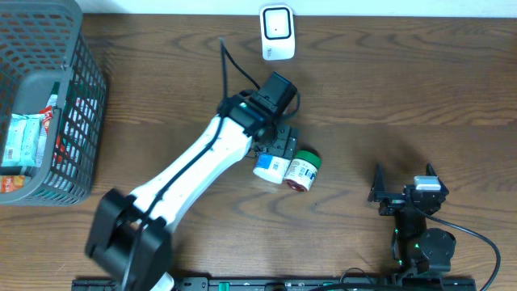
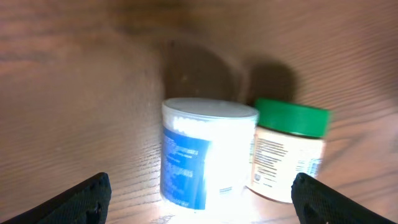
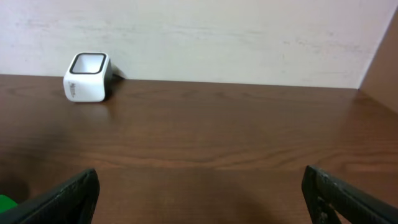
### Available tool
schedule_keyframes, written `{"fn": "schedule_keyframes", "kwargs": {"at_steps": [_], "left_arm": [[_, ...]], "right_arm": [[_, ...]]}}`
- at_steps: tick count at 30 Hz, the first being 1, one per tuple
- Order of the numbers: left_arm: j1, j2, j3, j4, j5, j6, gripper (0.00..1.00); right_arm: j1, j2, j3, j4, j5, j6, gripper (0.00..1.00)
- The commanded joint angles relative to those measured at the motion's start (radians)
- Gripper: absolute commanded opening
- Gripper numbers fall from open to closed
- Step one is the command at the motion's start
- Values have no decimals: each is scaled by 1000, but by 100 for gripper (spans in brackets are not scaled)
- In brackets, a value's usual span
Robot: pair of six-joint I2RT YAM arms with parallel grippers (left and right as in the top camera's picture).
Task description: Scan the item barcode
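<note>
White jar with blue label (image 1: 271, 166) on table (image 1: 404, 97), mid-field, close against green-lidded jar (image 1: 304, 170) on its right; contact unclear. Left gripper (image 1: 279, 148) directly over white jar, jaws fully spread, fingertips clear of it on both sides, nothing held. Right gripper (image 1: 404, 190) at near right, jaws wide, empty. Scanner (image 1: 276, 31) at far edge. Basket (image 1: 81, 97) far left.

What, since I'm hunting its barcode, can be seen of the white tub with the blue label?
The white tub is a squat cylinder with a white lid and blue printed label, washed by glare; no barcode legible. It seems to lie sideways on the wooden table, against the green-lidded jar. The open left gripper hangs over it.
</note>
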Motion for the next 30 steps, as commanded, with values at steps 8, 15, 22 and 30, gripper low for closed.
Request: {"fn": "schedule_keyframes", "kwargs": {"at_steps": [8, 15, 22, 30], "left_arm": [[124, -230, 21, -14, -124, 23, 92], [345, -403, 21, -32, -194, 36, 92], [604, -558, 21, -16, -207, 70, 92], [875, -626, 21, 95, -207, 78, 92]], "right_arm": [[13, 1, -2, -4, 2, -4, 99], [13, 0, -2, -4, 2, -4, 99], [13, 0, -2, -4, 2, -4, 99], [13, 1, -2, -4, 2, -4, 99]]}}
